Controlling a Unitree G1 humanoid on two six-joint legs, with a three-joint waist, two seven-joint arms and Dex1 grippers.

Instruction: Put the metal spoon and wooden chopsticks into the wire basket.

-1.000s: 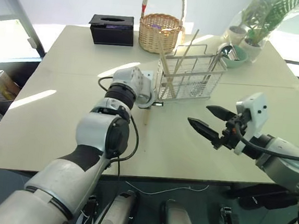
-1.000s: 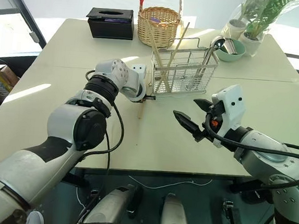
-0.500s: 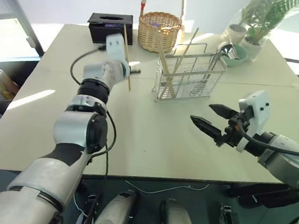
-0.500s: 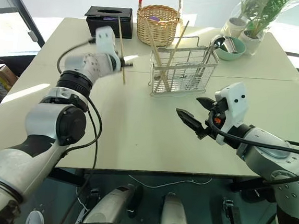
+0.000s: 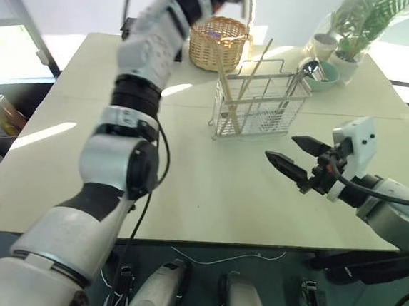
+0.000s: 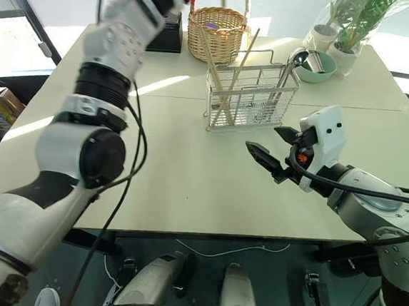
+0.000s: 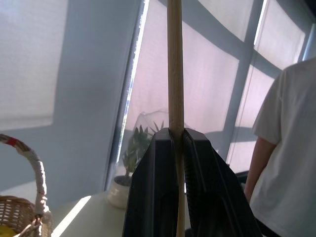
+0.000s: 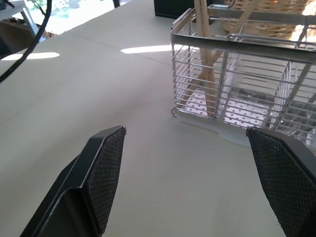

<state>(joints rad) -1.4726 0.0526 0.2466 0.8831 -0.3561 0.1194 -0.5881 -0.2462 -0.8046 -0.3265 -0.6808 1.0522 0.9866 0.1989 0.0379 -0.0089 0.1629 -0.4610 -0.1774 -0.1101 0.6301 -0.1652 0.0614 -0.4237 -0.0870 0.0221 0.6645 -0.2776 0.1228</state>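
Observation:
My left gripper (image 7: 177,134) is raised high above the table's far side, shut on one wooden chopstick (image 7: 175,74) that stands upright between its fingers. The wire basket (image 5: 260,109) stands on the table at centre right. Several wooden chopsticks (image 5: 225,80) lean inside its left end. The metal spoon (image 5: 306,67) leans in its right end, bowl up above the rim. My right gripper (image 5: 280,148) hovers open over the table just in front of the basket, with nothing between its fingers (image 8: 106,163).
A round wicker basket (image 5: 218,43) and a black tissue box (image 6: 168,37) stand behind the wire basket. A green bowl (image 5: 326,76) and a potted plant (image 5: 351,37) sit at the far right corner. A person (image 7: 291,148) stands beyond the table.
My left arm has swung up from the table beside the basket, carrying the chopstick high above the far side, and its gripper has turned upward. The right arm has stayed in place.

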